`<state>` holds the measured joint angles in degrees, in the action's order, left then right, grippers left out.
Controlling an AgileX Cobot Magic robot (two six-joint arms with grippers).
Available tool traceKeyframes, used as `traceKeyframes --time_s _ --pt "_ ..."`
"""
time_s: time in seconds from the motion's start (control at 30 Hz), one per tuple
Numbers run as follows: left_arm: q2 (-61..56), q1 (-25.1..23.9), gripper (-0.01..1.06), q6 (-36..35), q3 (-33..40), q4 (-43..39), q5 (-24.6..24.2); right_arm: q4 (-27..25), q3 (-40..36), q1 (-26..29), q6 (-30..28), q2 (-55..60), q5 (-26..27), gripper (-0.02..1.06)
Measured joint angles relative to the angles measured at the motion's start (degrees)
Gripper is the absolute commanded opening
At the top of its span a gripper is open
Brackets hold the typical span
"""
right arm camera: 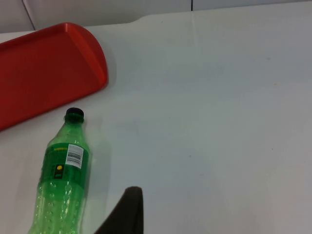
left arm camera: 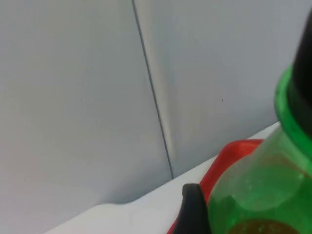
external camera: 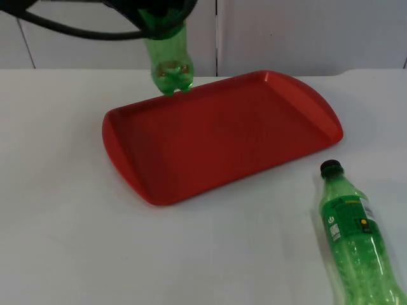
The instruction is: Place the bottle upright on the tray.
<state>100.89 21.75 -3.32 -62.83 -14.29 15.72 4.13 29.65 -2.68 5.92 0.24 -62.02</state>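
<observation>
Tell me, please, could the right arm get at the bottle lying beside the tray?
Probably yes: the lying bottle rests on bare table, apart from the tray, to the left of the right gripper's fingertip.

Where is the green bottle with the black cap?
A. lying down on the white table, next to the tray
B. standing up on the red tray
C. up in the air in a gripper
A: the capped bottle lies on its side on the table, off the red tray.
</observation>
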Motion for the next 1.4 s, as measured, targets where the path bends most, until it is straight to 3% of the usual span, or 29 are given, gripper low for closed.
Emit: traceKeyframes --time_s 0.17,1.07,1.17,1.2,1.27,1.33,1.37,1.4 --pt "3.4 0.0 0.0 0.0 0.0 -1.1 4.2 0.0 0.0 0.0 0.0 0.0 0.0 1.05" --pt "16.1 0.0 0.0 -1.1 -2.2 -1.7 6.1 0.0 0.0 0.0 0.0 0.0 0.0 1.05" --pt "16.1 0.0 0.14 -1.8 -2.2 -1.7 6.1 0.0 0.0 0.0 0.0 0.0 0.0 1.05" --pt "16.1 0.0 0.14 -2.1 -2.2 -1.7 6.1 0.0 0.0 0.0 0.0 0.0 0.0 1.05" --pt "16.1 0.0 0.33 -2.4 -2.2 -1.7 6.1 0.0 0.0 0.0 0.0 0.0 0.0 1.05" --pt "16.1 0.0 0.58 -2.4 -2.2 -1.7 6.1 0.0 0.0 0.0 0.0 0.0 0.0 1.05" --pt "16.1 0.0 0.58 -2.5 -2.2 -1.7 6.1 0.0 0.0 0.0 0.0 0.0 0.0 1.05" --pt "16.1 0.0 0.71 -2.6 -2.2 -1.7 6.1 0.0 0.0 0.0 0.0 0.0 0.0 1.05"
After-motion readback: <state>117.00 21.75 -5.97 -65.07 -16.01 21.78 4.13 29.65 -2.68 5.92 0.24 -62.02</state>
